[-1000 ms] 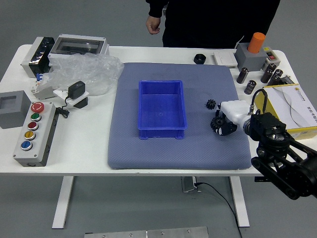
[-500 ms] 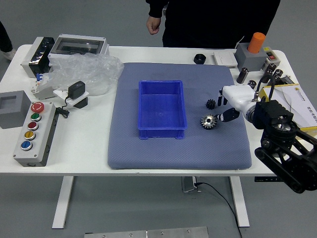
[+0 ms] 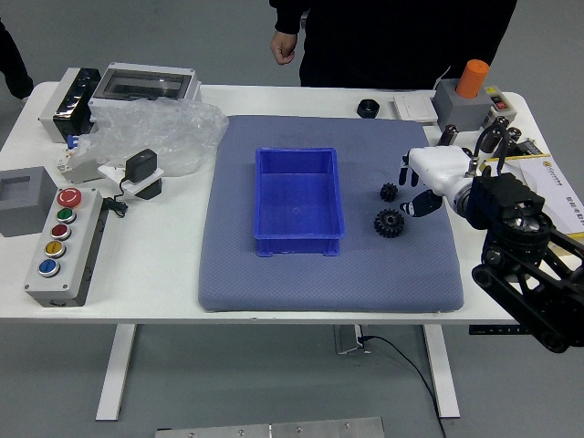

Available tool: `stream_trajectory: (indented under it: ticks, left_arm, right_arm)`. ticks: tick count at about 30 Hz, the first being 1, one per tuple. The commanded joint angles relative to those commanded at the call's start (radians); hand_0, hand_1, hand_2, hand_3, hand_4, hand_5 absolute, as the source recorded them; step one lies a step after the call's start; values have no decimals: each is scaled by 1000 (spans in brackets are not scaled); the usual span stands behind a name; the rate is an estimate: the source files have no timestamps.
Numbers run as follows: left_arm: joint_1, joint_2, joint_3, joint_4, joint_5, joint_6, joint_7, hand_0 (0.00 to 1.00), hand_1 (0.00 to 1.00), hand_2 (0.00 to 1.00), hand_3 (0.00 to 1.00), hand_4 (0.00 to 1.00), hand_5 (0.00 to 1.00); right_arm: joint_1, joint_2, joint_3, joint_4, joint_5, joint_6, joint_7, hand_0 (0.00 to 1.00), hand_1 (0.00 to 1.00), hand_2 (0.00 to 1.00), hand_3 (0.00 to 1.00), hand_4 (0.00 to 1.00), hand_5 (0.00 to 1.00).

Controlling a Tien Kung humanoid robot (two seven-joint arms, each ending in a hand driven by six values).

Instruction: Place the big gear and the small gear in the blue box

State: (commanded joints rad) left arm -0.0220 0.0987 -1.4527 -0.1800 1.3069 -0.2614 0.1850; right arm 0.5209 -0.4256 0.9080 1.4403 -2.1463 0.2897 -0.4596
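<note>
While the lettering on the white sheet (image 3: pixel 538 182) at the table's right side is too small to read, the sheet itself lies within a yellow-edged tray (image 3: pixel 578 243). Compared with half a second ago, the big gear (image 3: pixel 389 223) has shifted slightly to the right on the blue-grey mat (image 3: pixel 319 281), and its face, bright silver then, now looks dark. The small gear (image 3: pixel 389 192) has kept its place just beyond it, towards the far side. The right hand (image 3: pixel 442 173) has risen, and its wrist has come up with it. At the upper left edge, a dark shape (image 3: pixel 13 66) reaches farther into view than before.

The right arm (image 3: pixel 525 255) comes in from the right side and bends at the elbow, its forearm rising towards the gears. The hand's white back faces up, and its black fingers (image 3: pixel 412 173) are extended and apart, gripping nothing. The thumb (image 3: pixel 422 203) points at the big gear; it seems to end right beside the rim, though contact is hard to judge from this height. Both gears sit on the mat, outside the blue box (image 3: pixel 297 196) and to its right. Across the table, a person in black (image 3: pixel 392 46) lets one hand (image 3: pixel 283 46) hang with loosely curled fingers.
</note>
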Motion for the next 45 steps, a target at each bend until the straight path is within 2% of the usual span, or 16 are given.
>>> stream_trajectory:
  ticks: [2, 3, 7, 9, 15, 38, 39, 44, 45]
  left_arm:
    - [-1, 0, -1, 0, 1, 0, 0, 847, 818, 825, 859, 745, 300]
    - [-1, -1, -1, 0, 1, 0, -1, 847, 818, 826, 859, 744, 301]
    - [-2, -1, -3, 0, 3, 0, -1, 847, 818, 826, 859, 744, 301]
    - [-1, -2, -3, 0, 3, 0, 0, 847, 818, 825, 859, 745, 300]
    - [0, -2, -2, 0, 3, 0, 1, 847, 818, 826, 859, 745, 301]
    - [1, -7, -4, 0, 8, -1, 1, 847, 818, 825, 859, 745, 300]
    - [1, -7, -4, 0, 9, -1, 1, 847, 818, 826, 859, 743, 298]
    - [2, -9, -4, 0, 10, -1, 2, 847, 818, 826, 859, 743, 298]
    - [2, -9, -4, 0, 10, -1, 2, 847, 818, 826, 859, 743, 297]
  right_arm:
    - [0, 1, 2, 2, 6, 24, -11, 632, 521, 533, 612, 733, 353]
    - [0, 3, 2, 0, 9, 33, -15, 602, 569, 644, 738, 854, 443]
    - [-3, 10, 0, -12, 15, 47, -21, 602, 569, 644, 738, 854, 443]
    - [-4, 16, -2, -20, 16, 47, -21, 614, 582, 657, 773, 894, 457]
    - [-6, 36, -17, -53, 17, 41, -15, 625, 590, 667, 784, 895, 460]
    - [18, 92, -69, -207, 18, -30, 37, 627, 577, 655, 764, 894, 459]
    - [18, 94, -71, -213, 18, -34, 40, 625, 569, 643, 724, 870, 453]
    - [16, 102, -77, -239, 17, -54, 50, 625, 569, 643, 724, 870, 453]
    - [16, 104, -78, -243, 17, -59, 52, 615, 539, 601, 667, 826, 442]
